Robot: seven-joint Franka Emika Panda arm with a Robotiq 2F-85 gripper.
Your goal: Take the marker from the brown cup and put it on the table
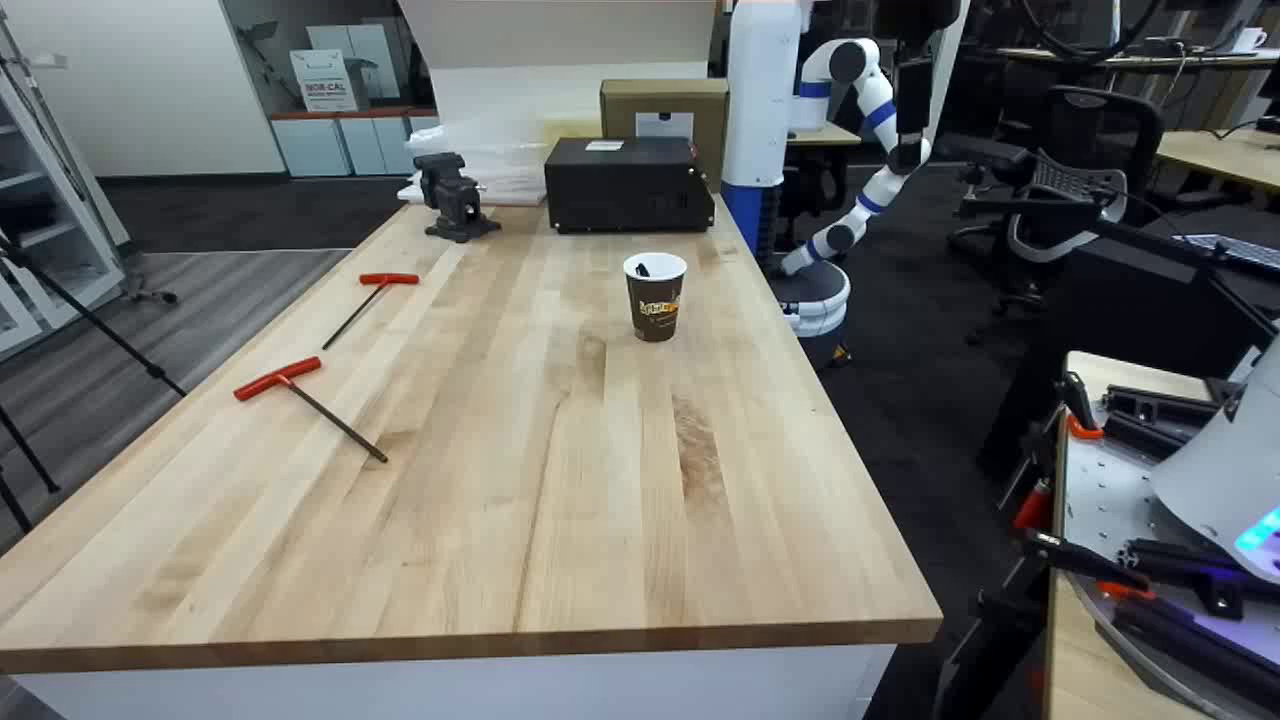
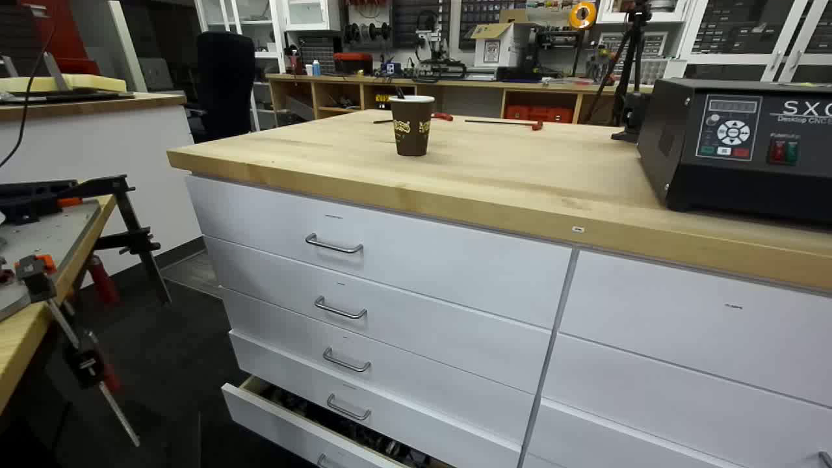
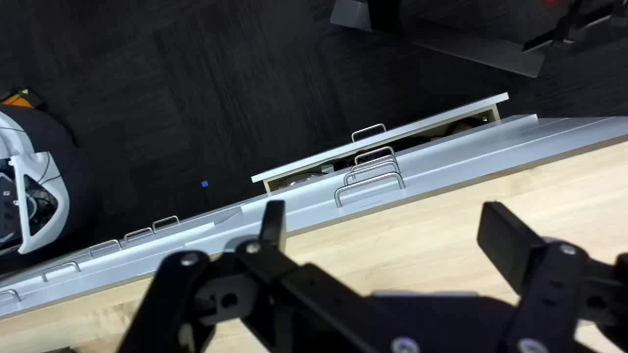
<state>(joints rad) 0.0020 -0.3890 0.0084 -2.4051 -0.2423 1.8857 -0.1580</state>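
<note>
Currently, marker (image 1: 643, 270) inside brown cup (image 1: 656, 308), its end poking out the top, cup upright on wooden worktop (image 1: 480, 520), pincer (image 3: 384, 220) spread wide in wrist view, two red T-handled tools (image 1: 277, 378) well apart from cup, black box (image 1: 630, 190) near dark vise (image 1: 457, 202)

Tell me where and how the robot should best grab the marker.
Probably by the short dark end of the marker poking above the rim of the brown cup, coming down from above. The cup stands upright with an open top, and its wall hides the marker's lower part. The fingers, spread apart, should close on that end without pinching the rim.
</note>
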